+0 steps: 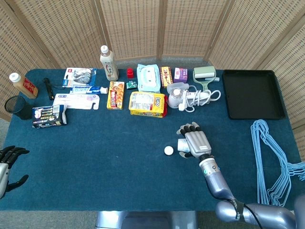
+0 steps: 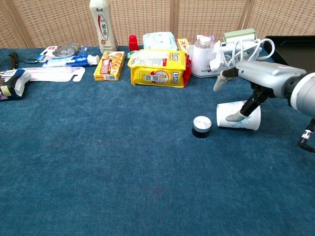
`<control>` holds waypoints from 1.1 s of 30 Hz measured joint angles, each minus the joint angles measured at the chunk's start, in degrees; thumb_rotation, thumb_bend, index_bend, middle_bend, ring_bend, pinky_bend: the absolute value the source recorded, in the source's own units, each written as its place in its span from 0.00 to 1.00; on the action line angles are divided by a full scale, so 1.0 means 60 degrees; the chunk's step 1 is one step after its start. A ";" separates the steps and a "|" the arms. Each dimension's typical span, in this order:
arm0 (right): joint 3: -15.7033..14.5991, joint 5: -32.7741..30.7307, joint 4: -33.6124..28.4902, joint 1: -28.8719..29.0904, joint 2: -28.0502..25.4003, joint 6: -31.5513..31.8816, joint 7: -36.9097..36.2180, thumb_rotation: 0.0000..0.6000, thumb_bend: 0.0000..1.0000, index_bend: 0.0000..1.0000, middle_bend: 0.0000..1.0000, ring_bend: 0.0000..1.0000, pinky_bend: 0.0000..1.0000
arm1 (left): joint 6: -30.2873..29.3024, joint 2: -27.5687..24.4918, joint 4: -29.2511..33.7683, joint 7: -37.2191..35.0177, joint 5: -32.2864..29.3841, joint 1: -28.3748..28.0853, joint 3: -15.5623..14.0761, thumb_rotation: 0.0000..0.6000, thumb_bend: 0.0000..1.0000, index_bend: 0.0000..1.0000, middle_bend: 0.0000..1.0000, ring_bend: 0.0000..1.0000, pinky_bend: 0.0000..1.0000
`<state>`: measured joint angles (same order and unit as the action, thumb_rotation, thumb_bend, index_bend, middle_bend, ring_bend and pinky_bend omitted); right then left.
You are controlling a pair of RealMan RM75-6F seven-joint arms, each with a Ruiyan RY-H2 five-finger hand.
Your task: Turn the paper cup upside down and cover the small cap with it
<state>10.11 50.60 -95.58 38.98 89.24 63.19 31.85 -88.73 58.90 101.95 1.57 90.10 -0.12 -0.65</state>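
Observation:
The white paper cup (image 2: 248, 121) lies on its side on the blue tablecloth, its base toward the small cap. That cap (image 2: 201, 126), round with a white top and dark side, stands a short way to the cup's left. In the head view my right hand (image 1: 195, 141) is spread palm down over the cup (image 1: 182, 144) and hides most of it; the cap (image 1: 168, 150) shows just left of it. The chest view shows the right hand (image 2: 257, 78) above the cup, one finger touching its side and the others apart. My left hand (image 1: 9, 164) hangs empty off the table's front left corner.
A yellow snack bag (image 2: 157, 61) and a white appliance with a coiled cord (image 2: 209, 56) lie behind the cup. A black tray (image 1: 252, 93) sits at the back right, and blue hangers (image 1: 274, 157) lie along the right edge. Boxes and bottles line the back.

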 measured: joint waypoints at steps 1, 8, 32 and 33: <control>-0.0004 -0.0111 -0.0009 0.0049 0.0088 0.0089 0.0238 0.93 0.24 0.28 0.19 0.13 0.04 | 0.0022 0.0020 -0.0017 -0.0012 0.0007 -0.0019 0.0004 1.00 0.18 0.28 0.28 0.17 0.18; 0.0000 -0.0820 0.0042 0.0260 0.0598 0.0681 0.1345 0.93 0.24 0.28 0.19 0.13 0.04 | 0.0094 0.0066 -0.0107 -0.0060 -0.0009 -0.0061 0.0008 1.00 0.18 0.28 0.28 0.17 0.18; -0.0124 -0.0997 0.0903 0.0396 0.1377 0.1229 0.2423 0.93 0.24 0.36 0.21 0.14 0.06 | 0.0090 0.0045 -0.0114 -0.0055 -0.0001 -0.0063 -0.0018 1.00 0.18 0.28 0.28 0.17 0.18; -0.0117 -0.0999 0.0918 0.0396 0.1386 0.1254 0.2459 0.93 0.24 0.37 0.21 0.14 0.06 | 0.0088 0.0045 -0.0117 -0.0056 -0.0008 -0.0063 -0.0015 1.00 0.18 0.28 0.28 0.17 0.18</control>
<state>9.40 44.60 -90.07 41.35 97.55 70.71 46.61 -88.20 59.17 101.25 1.23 90.05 -0.49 -0.74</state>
